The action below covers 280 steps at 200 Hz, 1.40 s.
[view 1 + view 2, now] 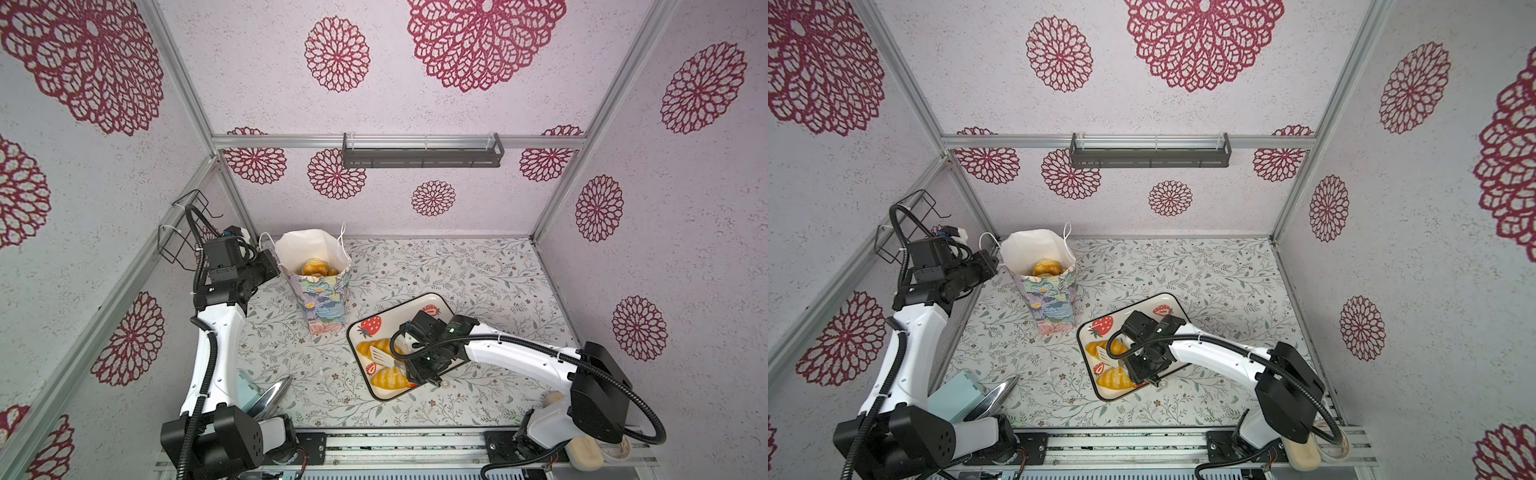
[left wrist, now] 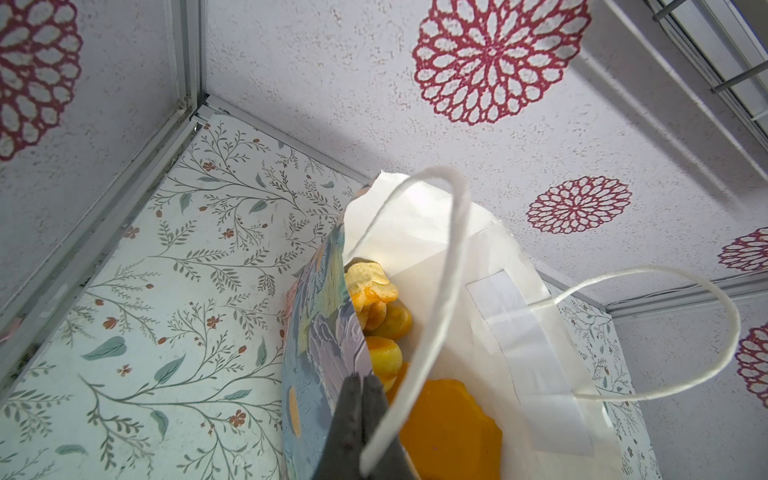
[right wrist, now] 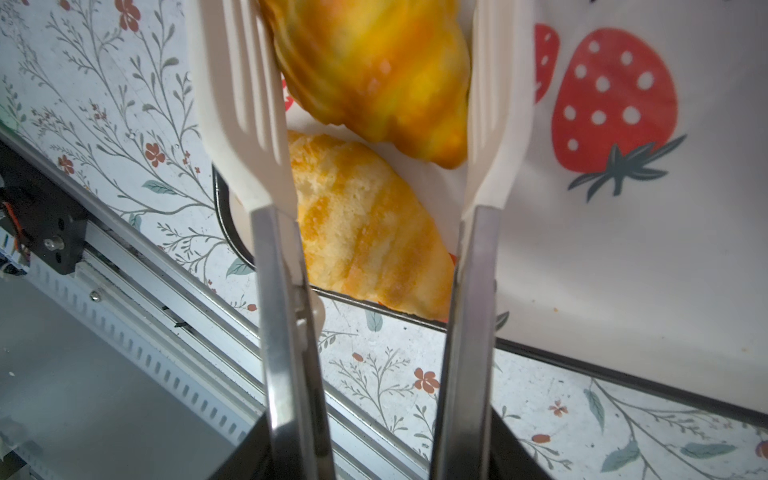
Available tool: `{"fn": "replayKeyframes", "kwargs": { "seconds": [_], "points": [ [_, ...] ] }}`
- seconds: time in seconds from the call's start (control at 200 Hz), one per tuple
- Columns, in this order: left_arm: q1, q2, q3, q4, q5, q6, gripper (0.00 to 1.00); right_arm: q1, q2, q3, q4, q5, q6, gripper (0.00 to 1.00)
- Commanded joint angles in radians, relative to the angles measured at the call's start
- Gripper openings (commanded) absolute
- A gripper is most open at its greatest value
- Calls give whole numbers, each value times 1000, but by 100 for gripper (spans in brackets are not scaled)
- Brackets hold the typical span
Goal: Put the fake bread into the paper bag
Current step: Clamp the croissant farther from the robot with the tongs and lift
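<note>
Croissant [image 3: 370,79] lies between tongs [image 3: 241,124] held by right pincer [image 3: 376,457].

We see the croissant [image 3: 374,75] in the tongs [image 3: 241,104] blurred and cropped; the paper bag [image 1: 326,299] wall hides most bread [image 1: 315,267] inside

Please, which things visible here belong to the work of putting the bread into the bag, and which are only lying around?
Belong: paper bag, bread already inside it, tongs, croissant between them, second croissant, strawberry tray.
Only lying around: wire basket, wall shelf, shiny metal piece, teal box.
</note>
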Motion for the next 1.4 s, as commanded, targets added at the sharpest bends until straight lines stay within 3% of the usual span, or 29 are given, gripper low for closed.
{"fn": "replayKeyframes", "kwargs": {
  "seconds": [0.0, 0.68, 1.396],
  "points": [
    [3, -17, -1, -7, -7, 2, 0, 5, -3, 48, -12, 14, -22, 52],
    [3, -14, -2, -6, -3, -1, 0, -2, -51, 45, -11, 71, -10, 43],
    [1, -11, -2, -5, -2, -1, 0, -107, -160, 11, 41, 109, 52, 40]
  ]
}}
